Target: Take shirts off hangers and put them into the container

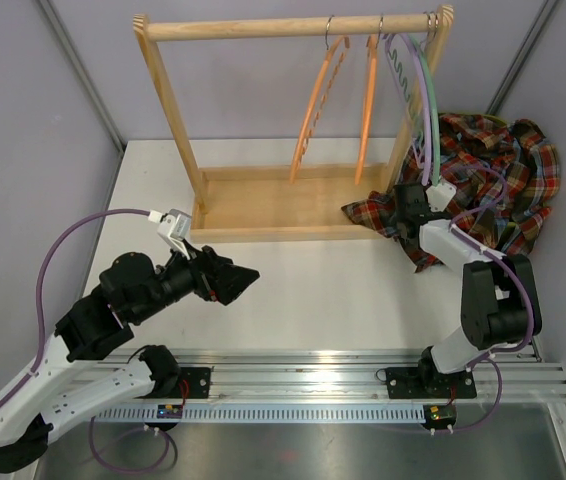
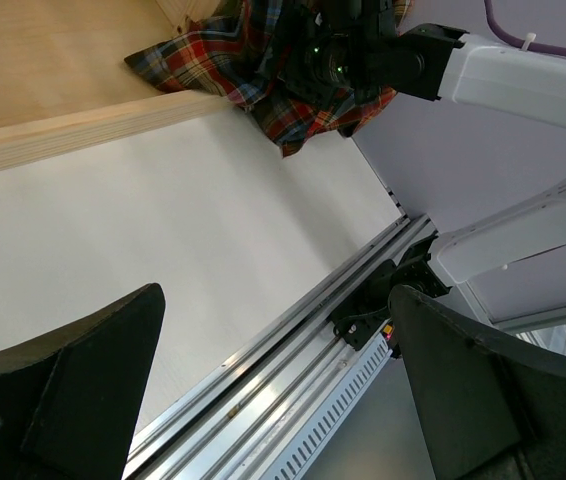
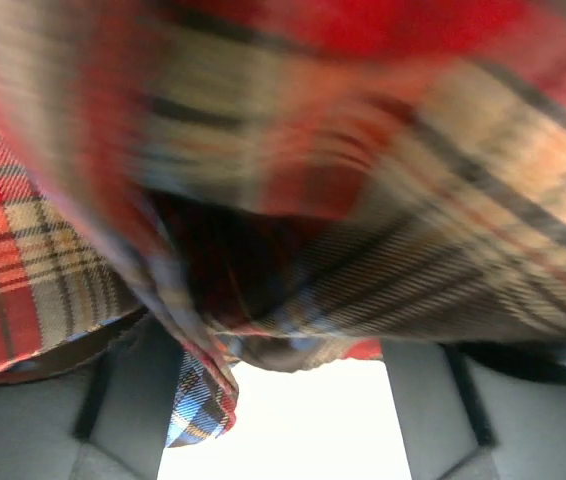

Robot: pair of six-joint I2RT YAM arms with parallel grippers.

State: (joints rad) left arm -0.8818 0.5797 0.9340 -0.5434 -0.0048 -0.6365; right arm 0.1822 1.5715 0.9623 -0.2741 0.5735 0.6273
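Left gripper (image 1: 241, 280) hovers above bare surface (image 1: 313, 290) in front of the wooden rack (image 1: 263, 27), fingers spread wide with nothing between them; the left wrist view (image 2: 275, 295) confirms this. Right gripper (image 1: 408, 212) is buried in the tartan shirt (image 1: 503, 180), which is heaped at the right end of the surface, one corner spilling onto the rack's tray (image 1: 273, 205). Whatever lies under the heap is hidden. The right wrist view is badly blurred: the cloth (image 3: 363, 150) fills nearly the whole frame and the grey fingers (image 3: 113, 410) are cut off at the bottom. They look apart, with a fold dangling by one, and no clear pinch can be made out. Four bare hangers are on the rail: two orange (image 1: 315, 100), one lilac (image 1: 403, 70), one pale green (image 1: 431, 100). The lower ends of the last two show in front of the cloth.
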